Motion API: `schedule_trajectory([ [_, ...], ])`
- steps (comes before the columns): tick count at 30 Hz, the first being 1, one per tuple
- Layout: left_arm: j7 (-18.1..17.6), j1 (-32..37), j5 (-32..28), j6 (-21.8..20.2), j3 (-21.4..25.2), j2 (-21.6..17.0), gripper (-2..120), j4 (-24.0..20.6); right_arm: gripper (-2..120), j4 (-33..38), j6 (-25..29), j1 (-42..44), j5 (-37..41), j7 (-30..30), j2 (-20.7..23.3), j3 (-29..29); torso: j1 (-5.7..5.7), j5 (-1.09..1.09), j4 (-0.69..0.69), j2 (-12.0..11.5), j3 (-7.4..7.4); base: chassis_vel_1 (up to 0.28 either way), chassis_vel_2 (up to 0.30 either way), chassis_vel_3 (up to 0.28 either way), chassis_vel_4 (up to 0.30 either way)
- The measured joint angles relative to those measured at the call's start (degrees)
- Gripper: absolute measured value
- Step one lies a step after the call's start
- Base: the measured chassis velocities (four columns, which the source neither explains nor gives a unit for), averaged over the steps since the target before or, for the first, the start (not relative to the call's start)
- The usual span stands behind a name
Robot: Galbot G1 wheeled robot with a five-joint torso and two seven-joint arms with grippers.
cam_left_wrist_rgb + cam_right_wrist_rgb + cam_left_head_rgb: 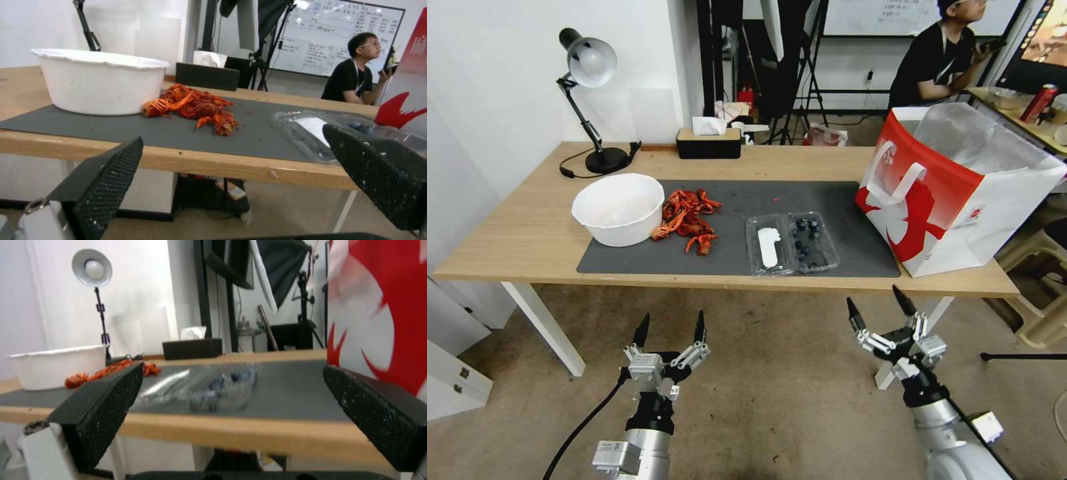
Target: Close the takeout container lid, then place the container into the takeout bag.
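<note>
We see the container (792, 243) lying open at the mat's (627, 263) lower middle, lid (769, 245) left of the berry half, long axis across the frame. Bag (960, 193) stands right. Left gripper (670, 329) and right gripper (880, 312) hang spread wide in front of the table (507, 233). Our wrist views show the clamshell's low profile.

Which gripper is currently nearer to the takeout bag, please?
Right. The right gripper hangs open in front of the table, just short of the takeout bag; the left gripper, also open, sits farther off, in front of the white bowl.
</note>
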State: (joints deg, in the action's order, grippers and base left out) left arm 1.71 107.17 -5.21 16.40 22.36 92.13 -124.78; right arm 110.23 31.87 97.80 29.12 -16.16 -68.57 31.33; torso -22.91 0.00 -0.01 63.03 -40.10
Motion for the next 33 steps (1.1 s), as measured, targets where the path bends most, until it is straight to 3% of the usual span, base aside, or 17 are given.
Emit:
schedule_trajectory([
  [8,-0.07,0.10,0.13,0.15,-0.64,0.00,100,0.52,100,0.06,0.12,1.90,-1.04,1.77,-1.09,-0.30,0.00,0.00,0.01,0.00,0.00,0.000,0.000,0.000,0.000],
  [12,-0.24,0.07,-2.62,0.07,-1.74,0.00,100,0.40,100,0.06,-0.14,1.93,-1.30,2.30,-0.92,-0.66,0.00,0.00,0.01,0.00,0.00,0.000,0.000,0.000,0.000],
  [16,-1.70,-1.08,-9.29,-1.42,-3.91,0.00,100,-0.93,100,0.04,-0.76,1.11,-1.49,2.52,0.04,-1.19,0.00,0.01,0.03,0.00,0.00,0.000,0.000,0.000,0.000],
  [18,-3.85,-3.49,-16.85,-3.80,-6.58,-0.70,100,-2.45,100,0.36,-0.88,1.29,-1.54,2.55,0.53,-1.10,0.00,0.01,0.00,-0.01,0.00,0.000,0.000,0.000,0.000],
  [19,-3.85,-3.49,-16.85,-3.80,-6.58,-0.70,100,-2.45,100,0.36,-0.88,1.29,-1.54,2.55,0.53,-1.10,0.00,0.01,0.00,-0.01,0.00,0.000,0.000,0.000,0.000],
  [21,-5.82,-6.14,-24.99,-5.86,-9.15,-2.65,100,-3.64,100,0.90,-0.87,2.12,-1.95,2.55,0.69,-0.70,0.00,0.00,0.00,-0.01,0.00,0.000,0.000,0.000,0.000],
  [22,-5.82,-6.14,-24.99,-5.86,-9.15,-2.65,100,-3.64,100,0.90,-0.87,2.12,-1.95,2.55,0.69,-0.70,0.00,0.00,0.00,-0.01,0.00,0.000,0.000,0.000,0.000],
  [24,-9.33,-8.57,-33.38,-9.11,-12.37,-4.85,100,-5.08,100,1.36,-0.85,3.05,-2.38,2.55,0.68,-0.31,0.00,0.00,0.00,-0.01,0.00,0.000,0.000,0.000,0.000],
  [26,-10.57,-9.22,-35.16,-9.80,-13.18,-5.30,100,-5.36,100,1.46,-0.84,3.25,-2.50,2.55,0.65,-0.16,0.00,0.01,0.00,-0.01,0.00,0.000,0.000,0.000,0.000],
  [29,-16.05,-14.31,-42.78,-11.72,-17.53,-7.01,100,-5.02,100,1.80,-0.84,4.11,-3.08,2.64,0.39,0.45,-0.01,0.00,0.00,-0.01,0.00,0.000,0.000,0.000,0.000],
  [33,-17.17,-18.99,-45.69,-12.12,-20.43,-7.67,100,-3.06,100,2.31,-0.90,4.86,-3.47,2.69,0.00,1.04,-0.01,0.01,0.00,-0.01,-0.01,0.000,0.000,0.000,0.000],
])
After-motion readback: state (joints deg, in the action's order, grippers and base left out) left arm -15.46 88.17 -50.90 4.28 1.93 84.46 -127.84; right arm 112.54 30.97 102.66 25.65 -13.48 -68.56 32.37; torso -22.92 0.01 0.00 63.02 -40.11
